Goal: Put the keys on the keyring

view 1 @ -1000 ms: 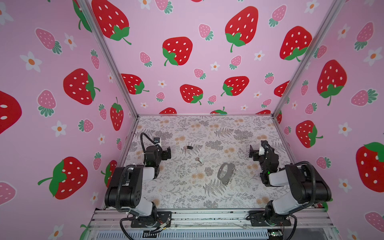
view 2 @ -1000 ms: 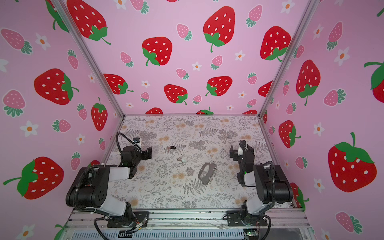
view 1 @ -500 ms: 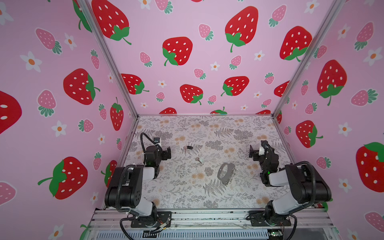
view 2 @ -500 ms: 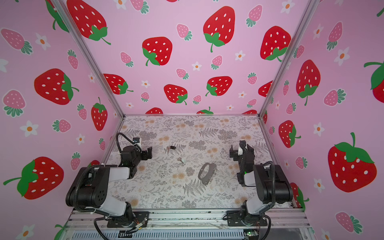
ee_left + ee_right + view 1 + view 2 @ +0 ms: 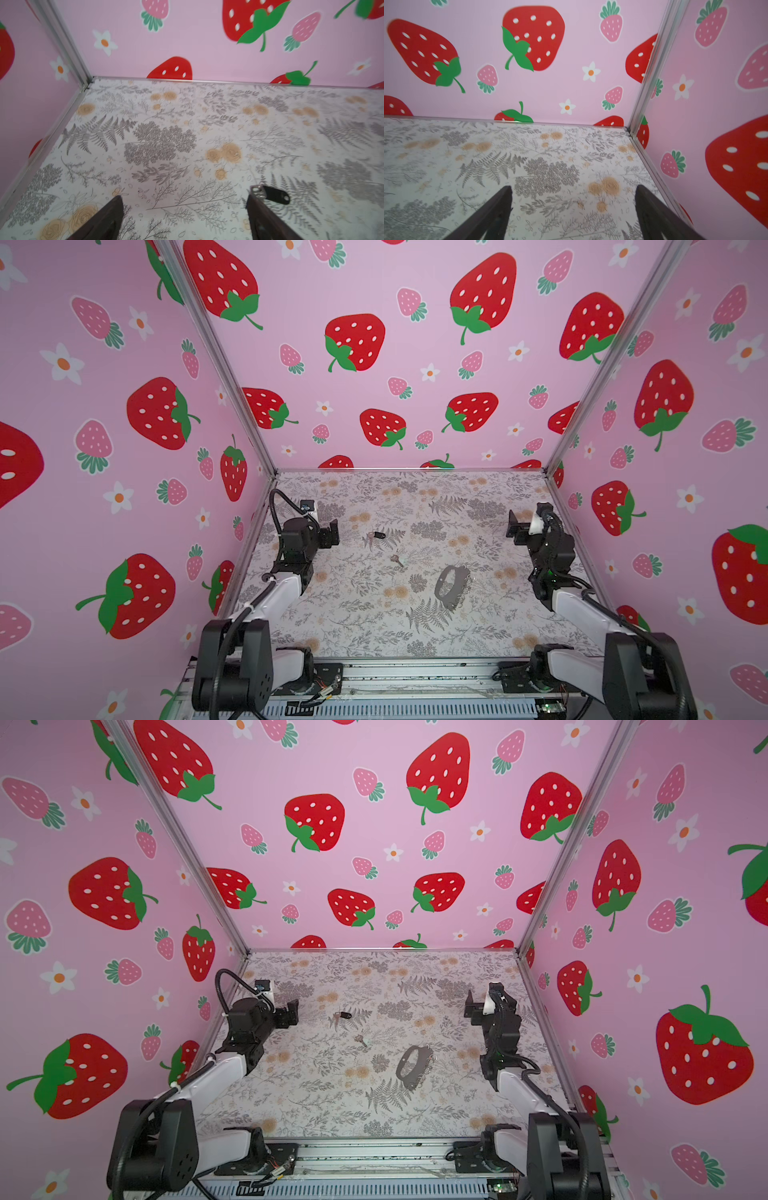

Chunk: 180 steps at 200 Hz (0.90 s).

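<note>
Left wrist view shows the left gripper (image 5: 184,197) wide open and empty, like the right gripper (image 5: 573,187), while the keys (image 5: 397,560) lie flat on the bench (image 5: 353,626) at 10 o'clock from the keyring (image 5: 442,591), so tiny a pinch may miss or flick them.

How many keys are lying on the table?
2. The black-tagged key lies nearer the left gripper; the plain silver key lies between it and the keyring. None seems hidden.
</note>
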Motion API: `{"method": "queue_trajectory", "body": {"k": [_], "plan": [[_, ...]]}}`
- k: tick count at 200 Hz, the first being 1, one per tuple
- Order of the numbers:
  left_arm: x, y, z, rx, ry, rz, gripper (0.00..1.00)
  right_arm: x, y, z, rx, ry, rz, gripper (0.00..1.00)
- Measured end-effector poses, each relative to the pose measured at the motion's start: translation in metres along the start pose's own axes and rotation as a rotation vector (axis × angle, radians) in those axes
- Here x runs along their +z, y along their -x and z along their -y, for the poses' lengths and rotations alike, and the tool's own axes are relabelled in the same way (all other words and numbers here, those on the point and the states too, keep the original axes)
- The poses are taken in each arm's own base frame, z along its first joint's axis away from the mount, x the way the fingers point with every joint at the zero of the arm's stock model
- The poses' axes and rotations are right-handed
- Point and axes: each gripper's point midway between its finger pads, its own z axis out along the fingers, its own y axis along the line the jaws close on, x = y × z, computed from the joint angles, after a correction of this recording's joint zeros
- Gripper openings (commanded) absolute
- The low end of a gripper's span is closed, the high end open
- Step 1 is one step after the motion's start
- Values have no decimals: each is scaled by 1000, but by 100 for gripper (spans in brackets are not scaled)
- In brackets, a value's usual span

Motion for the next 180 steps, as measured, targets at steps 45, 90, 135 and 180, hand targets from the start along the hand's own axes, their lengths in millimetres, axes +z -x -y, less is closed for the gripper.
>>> {"method": "queue_trajectory", "body": {"k": [45,90,135,180], "plan": [[-37,12,122,197,-359,-83,91,-27,36,-64,-29,190,-154,79],[-65,-33,227,458,-696,-236,77,-59,-1,-96,-121,319,-382,66],[-87,-104,286,711,-954,-391,72,-69,7,-89,-188,314,-405,60],[-94,-129,322,882,-1132,-399,66,-74,25,-87,-201,317,-353,56]]}}
